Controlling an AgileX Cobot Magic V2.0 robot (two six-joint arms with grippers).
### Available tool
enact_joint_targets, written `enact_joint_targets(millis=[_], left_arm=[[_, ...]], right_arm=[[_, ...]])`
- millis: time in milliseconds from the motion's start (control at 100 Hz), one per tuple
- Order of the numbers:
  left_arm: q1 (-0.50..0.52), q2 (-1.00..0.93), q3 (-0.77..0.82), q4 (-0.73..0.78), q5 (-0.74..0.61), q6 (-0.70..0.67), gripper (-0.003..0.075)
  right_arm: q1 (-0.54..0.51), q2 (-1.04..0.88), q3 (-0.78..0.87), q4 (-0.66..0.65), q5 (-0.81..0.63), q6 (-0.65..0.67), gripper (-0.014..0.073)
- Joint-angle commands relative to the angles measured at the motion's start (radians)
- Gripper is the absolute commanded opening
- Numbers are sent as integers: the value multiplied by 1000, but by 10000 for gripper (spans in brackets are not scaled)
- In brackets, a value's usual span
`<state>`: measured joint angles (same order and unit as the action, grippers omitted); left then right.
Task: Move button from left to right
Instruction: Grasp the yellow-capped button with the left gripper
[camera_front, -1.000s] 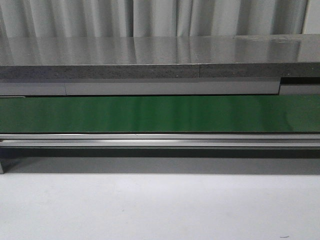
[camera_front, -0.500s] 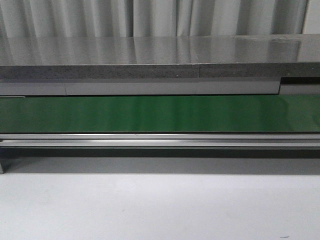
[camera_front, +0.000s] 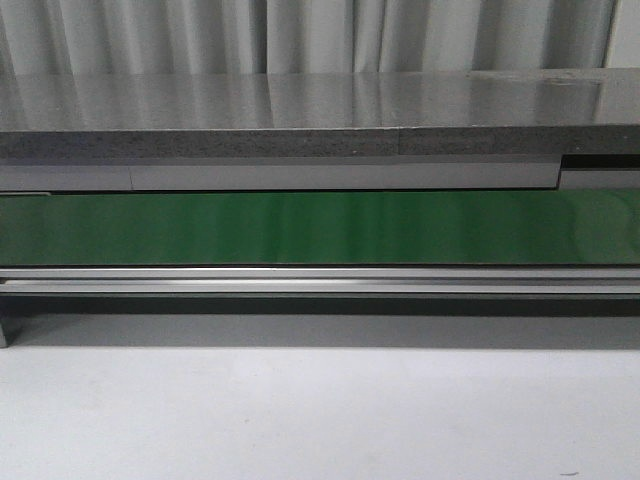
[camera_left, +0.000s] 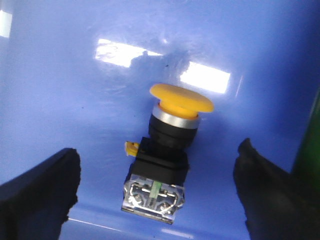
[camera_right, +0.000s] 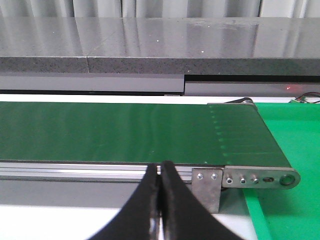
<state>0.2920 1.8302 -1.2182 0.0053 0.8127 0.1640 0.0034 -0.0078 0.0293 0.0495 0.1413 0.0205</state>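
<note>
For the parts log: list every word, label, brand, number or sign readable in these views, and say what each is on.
None can be read in any view.
The button: yellow cap, black body and metal terminal end show no legible marking.
The blue surface under it: bare, only light glare.
The green conveyor belt and its metal end bracket: only screws and holes, no text.

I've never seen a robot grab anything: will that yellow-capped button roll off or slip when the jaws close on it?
The button lies on its side on a glossy blue surface, so it may slide if nudged. Its round cap could let it pivot, but the boxy black body probably stops rolling. It looks rigid, giving the open left gripper firm flat sides.
</note>
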Motion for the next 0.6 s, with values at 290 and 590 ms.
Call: enact_joint_targets(millis=[290, 590], left_arm=[[2, -2, -30, 3, -21, 0, 592], [2, 35, -30, 3, -19, 0, 590]], right_arm=[[2, -17, 1, -9, -85, -3, -68], [2, -17, 1, -9, -85, -3, -68]])
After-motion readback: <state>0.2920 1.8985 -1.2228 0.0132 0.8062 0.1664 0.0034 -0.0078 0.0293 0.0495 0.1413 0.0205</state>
